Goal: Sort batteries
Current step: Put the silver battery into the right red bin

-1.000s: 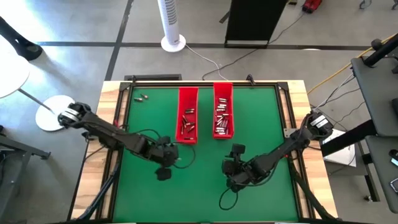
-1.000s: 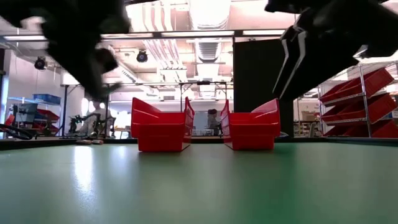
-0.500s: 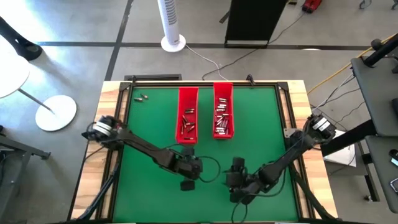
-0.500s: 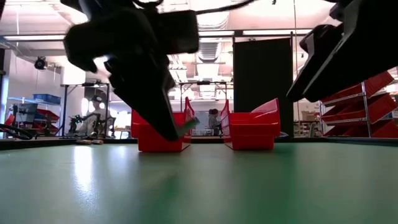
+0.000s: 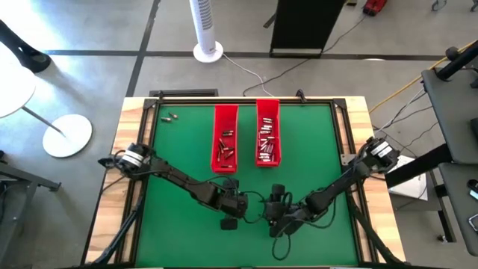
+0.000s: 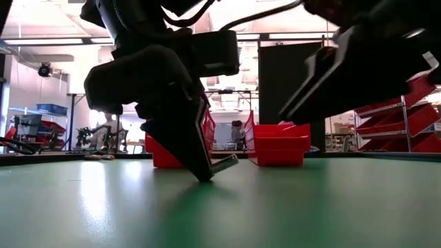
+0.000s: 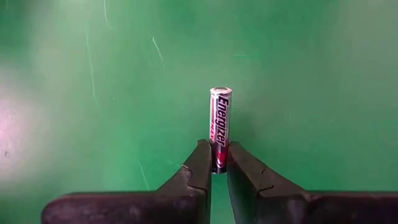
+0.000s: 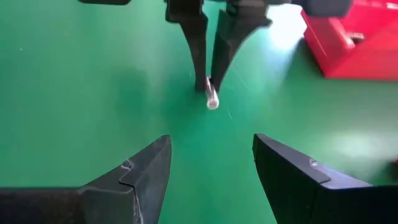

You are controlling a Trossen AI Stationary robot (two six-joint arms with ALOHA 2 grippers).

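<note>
I see the left gripper (image 7: 213,167) low at the near part of the green table (image 5: 172,217), well in front of the two red trays (image 5: 226,147). Its fingers (image 7: 198,168) are pressed on one end of a single battery (image 7: 219,127), silver with red print. The battery sticks out from the fingertips and is tilted, its free end a little above the mat in the low view.

The right gripper (image 8: 211,163) is just beside it, on the right side, with its fingers spread wide and nothing between them. It points toward the held battery.

Farther back, both trays hold many batteries (image 5: 267,142). Still farther, left of the trays near the far left corner, two loose cells (image 5: 170,116) lie on the mat.
</note>
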